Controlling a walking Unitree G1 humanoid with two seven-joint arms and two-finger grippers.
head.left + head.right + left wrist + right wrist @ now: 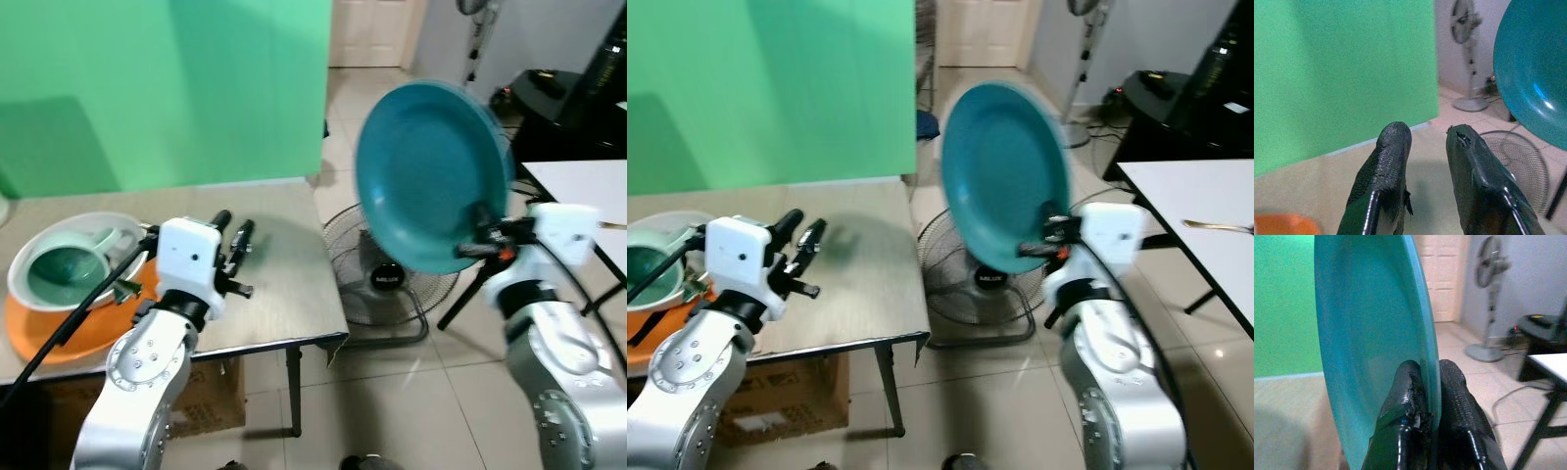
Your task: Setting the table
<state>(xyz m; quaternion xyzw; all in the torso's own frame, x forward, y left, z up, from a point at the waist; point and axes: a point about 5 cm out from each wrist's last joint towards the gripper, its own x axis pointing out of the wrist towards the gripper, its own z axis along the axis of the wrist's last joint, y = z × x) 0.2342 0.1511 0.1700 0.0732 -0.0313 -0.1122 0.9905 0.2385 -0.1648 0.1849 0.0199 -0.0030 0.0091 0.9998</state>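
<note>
The right end effector [1427, 382] pinches the rim of a teal plate [431, 176], held nearly upright in the air above a floor fan [377, 274] that sits just beyond the surface's [284, 294] corner. The left end effector [1425, 161] hovers over that surface with its fingers spread and holding nothing. Farther along the surface from the fan, a white bowl [59, 255] with a green cup [64, 272] inside rests on an orange plate [49, 338].

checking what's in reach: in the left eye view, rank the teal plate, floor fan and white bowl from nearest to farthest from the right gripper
1. teal plate: pinched at its rim by the right gripper.
2. floor fan: on the floor below the plate.
3. white bowl: far left, on the wooden table.
</note>
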